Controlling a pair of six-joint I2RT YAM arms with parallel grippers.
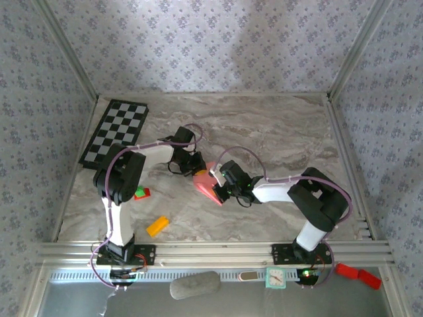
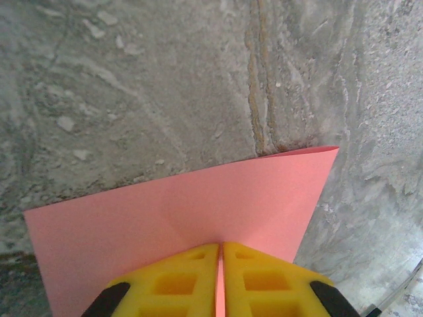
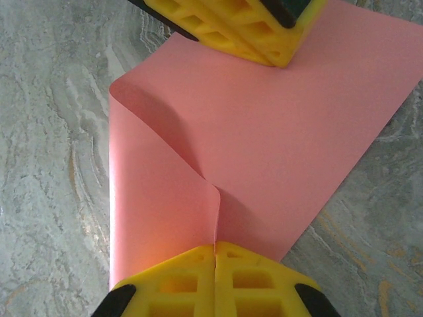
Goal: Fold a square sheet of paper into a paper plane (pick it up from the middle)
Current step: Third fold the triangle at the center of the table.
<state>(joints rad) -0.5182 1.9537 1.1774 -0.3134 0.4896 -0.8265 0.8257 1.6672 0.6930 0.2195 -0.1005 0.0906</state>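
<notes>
1. The tabletop [image 1: 264,125] is a grey marbled slab with patterned walls on three sides.
2. A black-and-white checkerboard [image 1: 115,132] lies in the far left corner, well away from everything else.
3. The left arm [image 1: 122,178] rises from its base at the near edge and bends in towards the middle. The right arm [image 1: 310,198] reaches in from the other side, so the two meet near the centre.
4. The sheet of paper [image 1: 206,185] is salmon pink and sits between the two arms at the middle of the tabletop. In the right wrist view, the sheet of paper [image 3: 277,125] has its left part curled over into a soft, rounded fold, and the rest spreads flat towards the far side. In the left wrist view, its far right corner [image 2: 330,150] lifts a little off the marble. I cannot tell whether the rest lies on the surface or hangs just above it.
5. The left claw [image 2: 220,247] is closed, its yellow fingers [image 2: 172,277] nearly together with a thin strip of pink between them, their tips down on the face of the sheet, inside its edges.
6. The right claw [image 3: 215,247] is fully closed on one edge of the sheet, gripping just where the curled fold runs down to meet it. The left claw [image 3: 277,56] shows across the sheet from it.
7. An orange block [image 1: 157,226] lies near the front left, apart from the paper.
8. A red-and-green block [image 1: 141,193] sits just beside the left arm.
</notes>
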